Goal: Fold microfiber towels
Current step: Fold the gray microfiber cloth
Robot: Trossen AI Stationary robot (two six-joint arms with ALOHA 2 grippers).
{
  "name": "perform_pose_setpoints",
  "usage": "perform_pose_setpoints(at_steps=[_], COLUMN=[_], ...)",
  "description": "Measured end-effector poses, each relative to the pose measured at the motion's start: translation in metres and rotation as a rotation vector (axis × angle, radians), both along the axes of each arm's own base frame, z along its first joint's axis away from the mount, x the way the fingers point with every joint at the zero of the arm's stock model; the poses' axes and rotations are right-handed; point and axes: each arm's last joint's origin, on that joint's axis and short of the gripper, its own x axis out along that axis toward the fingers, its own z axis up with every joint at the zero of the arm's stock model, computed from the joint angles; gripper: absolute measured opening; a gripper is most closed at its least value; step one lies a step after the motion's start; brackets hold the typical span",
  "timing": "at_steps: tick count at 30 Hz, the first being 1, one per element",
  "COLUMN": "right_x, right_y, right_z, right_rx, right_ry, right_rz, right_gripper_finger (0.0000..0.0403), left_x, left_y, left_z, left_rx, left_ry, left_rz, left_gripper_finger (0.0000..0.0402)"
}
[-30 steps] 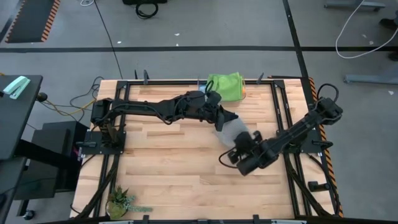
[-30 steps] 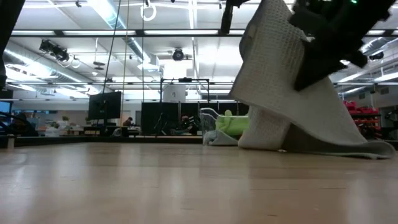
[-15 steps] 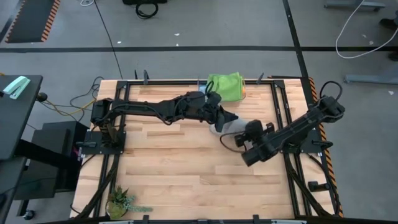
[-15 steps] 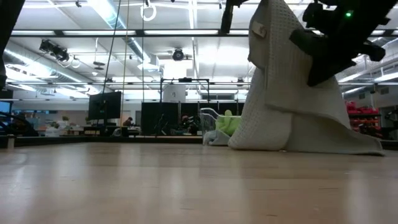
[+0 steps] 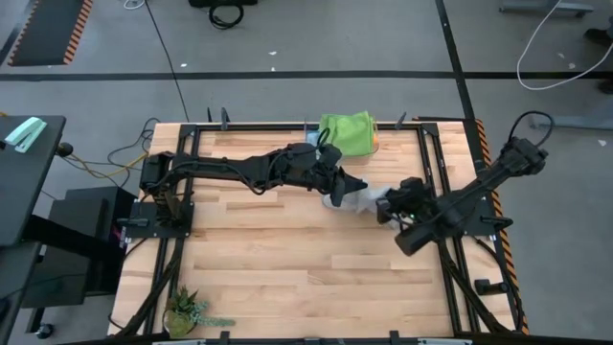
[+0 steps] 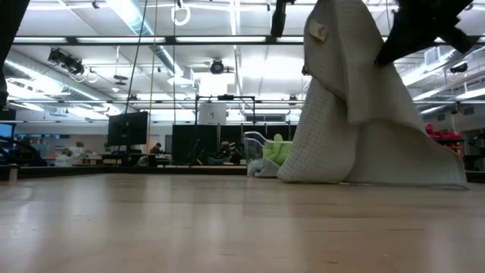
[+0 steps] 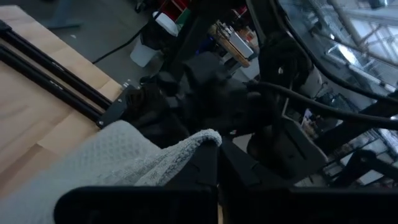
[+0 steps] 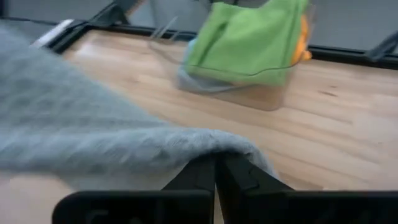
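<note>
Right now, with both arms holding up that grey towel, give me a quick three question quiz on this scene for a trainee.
1. True or false: the left gripper and the right gripper both have their jaws shut on the grey towel.
2. Which towel lies on top of the pile at the table's far edge? A yellow-orange, B bright green, C light blue.
3. Fill in: the grey towel's lower edge rests on the ____.

Key: 1 true. 2 B, the green towel. 3 table.
</note>
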Motion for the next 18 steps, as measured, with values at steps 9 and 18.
perform_pose_setpoints(at_steps=[9, 18], right_x=[-0.005, 0.027], right_y=[0.045, 0.066], right_z=[-0.003, -0.028], right_rx=[0.041, -0.022], right_ry=[-0.144, -0.189], right_rz=[0.196, 0.195], right_gripper_finger=[0.0008, 0.0012], left_x=[0.000, 0.000], left_y=[0.001, 0.001], left_z=[0.005, 0.006], left_rx=[-0.061, -0.065], left_ry=[-0.044, -0.059], left_rz=[0.006, 0.006], left_gripper_finger=[0.0006, 0.0006])
